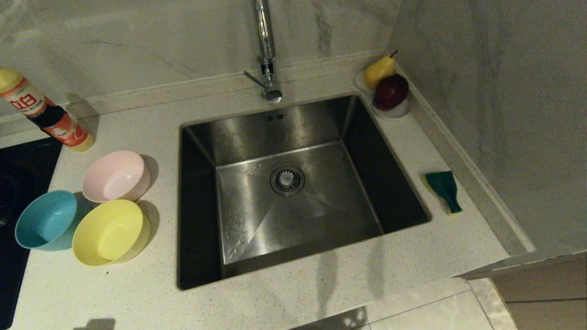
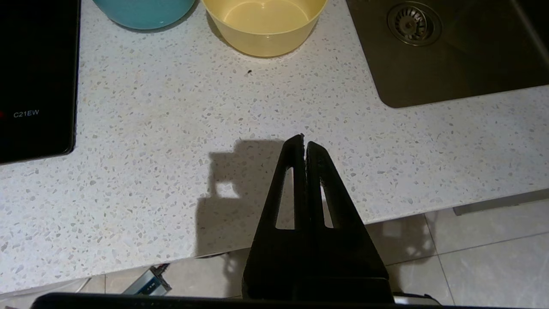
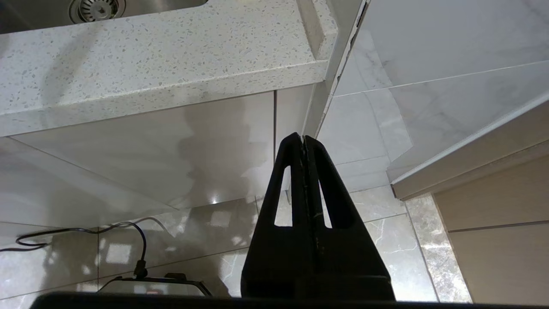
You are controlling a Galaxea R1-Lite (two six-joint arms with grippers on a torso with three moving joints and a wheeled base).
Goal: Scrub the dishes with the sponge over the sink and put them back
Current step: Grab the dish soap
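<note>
I see the sink (image 1: 293, 183) set in the middle of the speckled counter (image 1: 321, 284), its basin holding only the drain strainer (image 1: 287, 180), with the chrome tap (image 1: 266, 50) at its far edge. Left of the sink stand the three bowls, all upright: the pink bowl (image 1: 115, 176) farthest, the blue bowl (image 1: 46, 220) at the left beside the black cooktop (image 1: 13, 183), and the yellow bowl (image 1: 110, 231) nearest me, just beside the other two. The sponge (image 1: 444, 190) lies green face up on the counter right of the sink. My left gripper (image 2: 304, 141) hangs over the counter's near edge, fingers pressed together, holding nothing. My right gripper (image 3: 302, 139) is below the counter's near right corner, likewise pressed together and empty. A dish soap bottle (image 1: 43, 112) stands far left; a pear (image 1: 379, 71) and a dark red fruit (image 1: 390, 91) sit on saucers at the far right.
</note>
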